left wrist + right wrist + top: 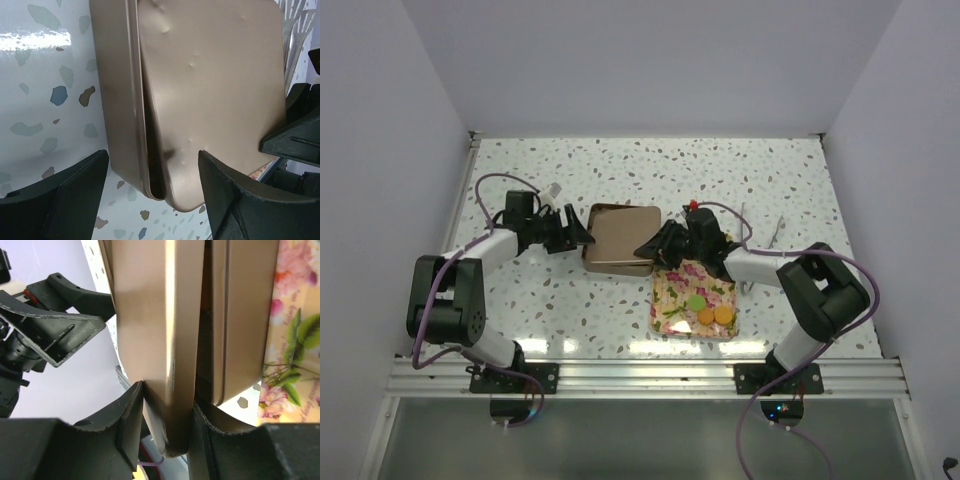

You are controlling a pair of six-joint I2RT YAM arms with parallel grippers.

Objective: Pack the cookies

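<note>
— Between the right gripper's point(167, 432) fingers, a gold lid point(150, 340) edge, being let go!
— Left gripper point(150, 195) gapes wide around the tin point(620, 238), touching nothing.
— Cookies point(710, 310)? Flat on the floral tray point(670, 285), rowed toward its near-right corner.

A lab test cell — bare white walls point(410, 110), speckled table point(620, 170), aluminium mounting rail point(640, 375).
</note>
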